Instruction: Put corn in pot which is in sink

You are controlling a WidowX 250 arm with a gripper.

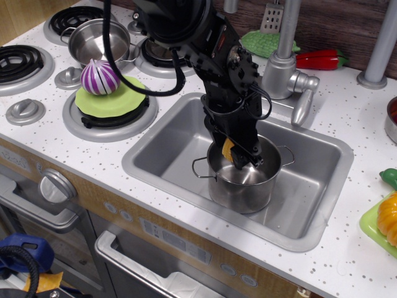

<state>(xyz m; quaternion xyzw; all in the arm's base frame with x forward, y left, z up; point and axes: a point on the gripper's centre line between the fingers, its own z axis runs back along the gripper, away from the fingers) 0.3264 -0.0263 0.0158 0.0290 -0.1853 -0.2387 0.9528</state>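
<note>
The shiny steel pot with two wire loop handles stands in the grey sink, which is sunk into the white speckled countertop. My black gripper reaches down into the pot near its far rim, shut on the small yellow corn. Only a sliver of the corn shows between the fingers. The corn is in the pot's opening, held clear of its bottom.
A second steel pot sits between the burners beside a purple-striped onion on a green plate. The silver faucet stands behind the sink. An orange squash lies at the right edge. A red pepper lies behind.
</note>
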